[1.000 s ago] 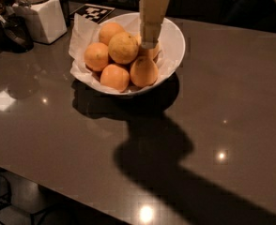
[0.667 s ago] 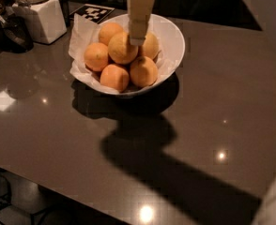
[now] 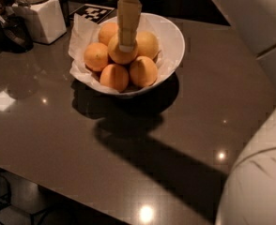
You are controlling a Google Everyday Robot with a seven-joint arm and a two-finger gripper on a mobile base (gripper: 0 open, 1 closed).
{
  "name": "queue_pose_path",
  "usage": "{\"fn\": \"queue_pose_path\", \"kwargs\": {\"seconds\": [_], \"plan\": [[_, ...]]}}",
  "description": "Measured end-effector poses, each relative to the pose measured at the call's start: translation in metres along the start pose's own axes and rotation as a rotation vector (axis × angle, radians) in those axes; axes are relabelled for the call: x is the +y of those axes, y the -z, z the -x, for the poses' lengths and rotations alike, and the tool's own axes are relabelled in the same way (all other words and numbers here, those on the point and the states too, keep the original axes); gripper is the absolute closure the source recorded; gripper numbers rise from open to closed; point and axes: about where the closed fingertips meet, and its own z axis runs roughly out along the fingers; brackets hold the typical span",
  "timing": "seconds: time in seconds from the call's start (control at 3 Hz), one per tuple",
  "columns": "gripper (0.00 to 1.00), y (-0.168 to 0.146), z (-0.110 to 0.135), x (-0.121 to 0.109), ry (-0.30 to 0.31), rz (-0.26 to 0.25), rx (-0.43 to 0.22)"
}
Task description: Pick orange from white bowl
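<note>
End effector [image 3: 127, 45] over white bowl [image 3: 173, 46] partly hides orange [image 3: 117, 54]

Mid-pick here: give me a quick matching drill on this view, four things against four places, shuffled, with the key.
1. gripper
2. bowl
3. canister
4. marker

A. far left of the table
B. lying flat behind the bowl
C. above the top orange
D. middle back, lined with paper

Pairs: 1-C, 2-D, 3-A, 4-B
</note>
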Motion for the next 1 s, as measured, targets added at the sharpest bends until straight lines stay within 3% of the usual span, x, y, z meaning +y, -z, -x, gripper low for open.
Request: {"fn": "queue_pose_path", "kwargs": {"seconds": [0.33, 1.0], "plan": [[0.19, -0.014, 0.003, 0.003, -0.006, 0.035, -0.005], [0.22, -0.035, 0.009, -0.002, -0.007, 0.076, -0.006]]}}
